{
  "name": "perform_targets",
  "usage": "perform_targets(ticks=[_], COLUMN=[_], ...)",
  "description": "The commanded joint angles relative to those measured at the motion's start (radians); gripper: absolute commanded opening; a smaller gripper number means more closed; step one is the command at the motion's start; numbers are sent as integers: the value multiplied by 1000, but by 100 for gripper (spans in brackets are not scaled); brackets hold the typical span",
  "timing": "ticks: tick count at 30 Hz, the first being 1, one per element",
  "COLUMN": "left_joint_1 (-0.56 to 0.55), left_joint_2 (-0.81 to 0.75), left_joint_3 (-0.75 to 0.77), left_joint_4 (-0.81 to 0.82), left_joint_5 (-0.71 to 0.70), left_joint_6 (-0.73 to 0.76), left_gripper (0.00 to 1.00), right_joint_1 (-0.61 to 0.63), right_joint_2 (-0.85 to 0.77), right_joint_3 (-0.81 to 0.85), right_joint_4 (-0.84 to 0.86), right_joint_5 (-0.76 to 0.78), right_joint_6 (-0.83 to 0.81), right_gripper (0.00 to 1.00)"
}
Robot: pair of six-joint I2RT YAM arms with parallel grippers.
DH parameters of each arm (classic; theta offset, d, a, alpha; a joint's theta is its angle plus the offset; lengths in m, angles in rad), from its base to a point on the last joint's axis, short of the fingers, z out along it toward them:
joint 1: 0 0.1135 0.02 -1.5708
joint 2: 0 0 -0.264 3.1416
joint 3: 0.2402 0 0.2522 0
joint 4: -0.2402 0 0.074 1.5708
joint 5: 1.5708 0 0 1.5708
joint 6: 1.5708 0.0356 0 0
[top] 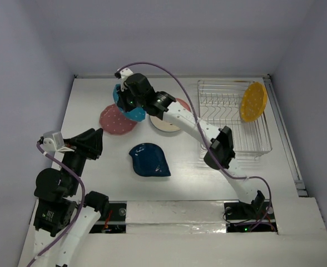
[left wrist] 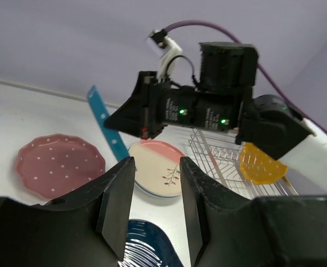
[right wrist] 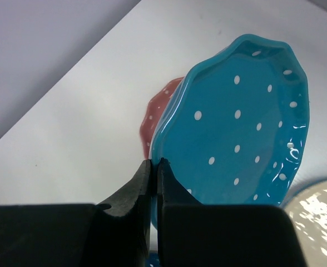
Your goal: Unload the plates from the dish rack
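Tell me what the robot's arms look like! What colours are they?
The left arm and right arm are made of white tube links with chunky black joints. A purple cable runs along each. The left gripper and right gripper have black, wedge-shaped fingers. Tiny green lights glow on the right wrist.

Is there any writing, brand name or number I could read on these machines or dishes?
None can be read. The plates carry only patterns: white dots on the light blue plate and the pink plate, a sprig on the cream-and-pink plate. The right arm shows two green lights, no lettering.
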Motion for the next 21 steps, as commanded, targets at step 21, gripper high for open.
perform_targets(ticks=[21], left_joint_1=[2], left_joint_2=[-15], left_joint_3=[-35], left_joint_4=[27], left_joint_5=[-29], left_joint_6=[10], left_gripper=[35], right_joint_1=[47], right_joint_2=[239], right_joint_3=[128], right_joint_4=[298], right_joint_5=[-95], right_joint_6=[91], right_gripper=[0])
